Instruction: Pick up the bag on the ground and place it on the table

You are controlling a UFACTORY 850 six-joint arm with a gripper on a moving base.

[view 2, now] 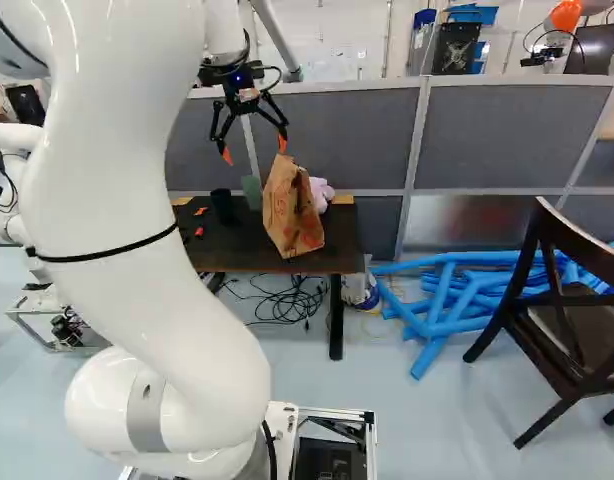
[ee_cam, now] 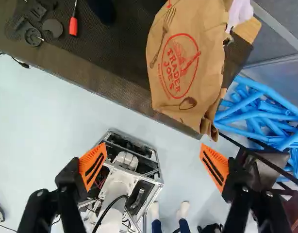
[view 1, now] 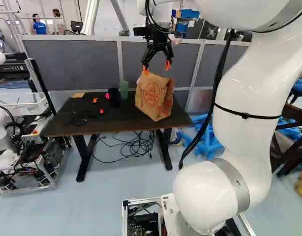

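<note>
White arm [view 1: 249, 91] nearest; your tool [ee_cam: 153, 154] wide open, nothing held. Paper bag [ee_cam: 188, 58] on desk [view 1: 67, 124], ahead of the gap, offset toward the blue tubes' [ee_cam: 265, 92] side; you'd likely centre first.

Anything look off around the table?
The bag leans close to the front edge of the table, its paper creased; it might tip. Cables lie tangled on the floor below, and blue tubes are heaped beside it. I see no spill.
</note>
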